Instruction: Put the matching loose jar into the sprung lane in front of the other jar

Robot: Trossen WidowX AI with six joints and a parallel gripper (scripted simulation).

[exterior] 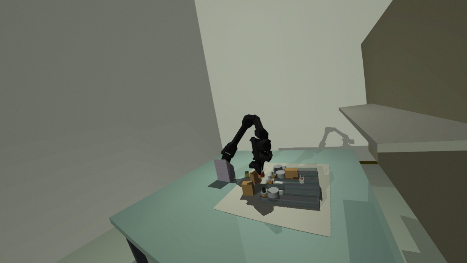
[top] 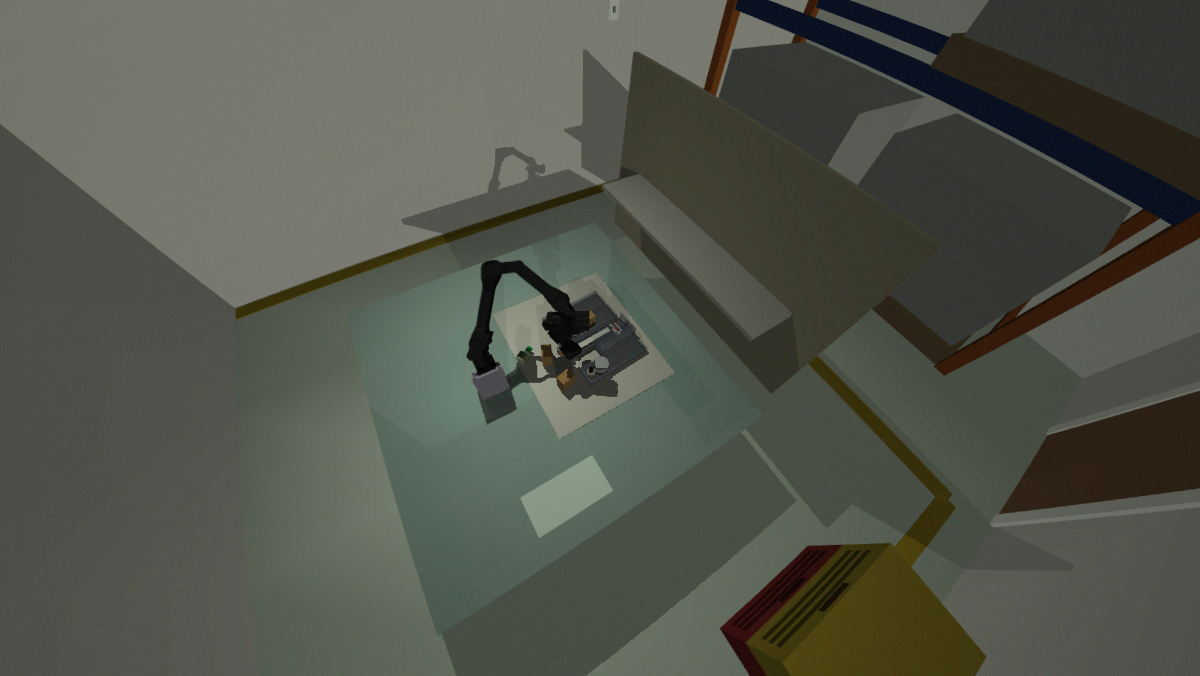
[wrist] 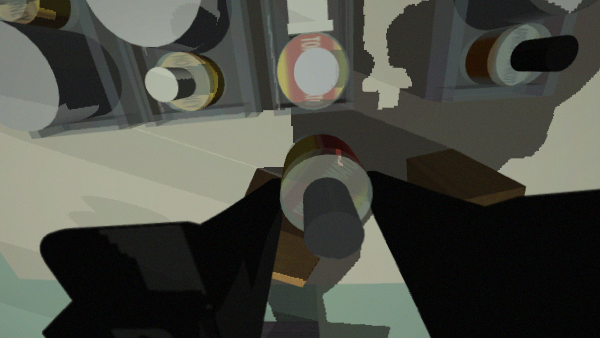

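My gripper is shut on a loose jar with a dark grey cap and a red and yellow label, held above the mat, outside the lane, short of its front end. The matching jar with a light cap stands in the sprung lane close behind the low front stop. The white pusher is right behind it. In the top view the arm hides the held jar.
Wooden blocks stand in front of the lanes. A green-capped jar lies near the base. Neighbouring lanes hold a white-capped jar, a black-capped jar, grey cylinders and a wooden block.
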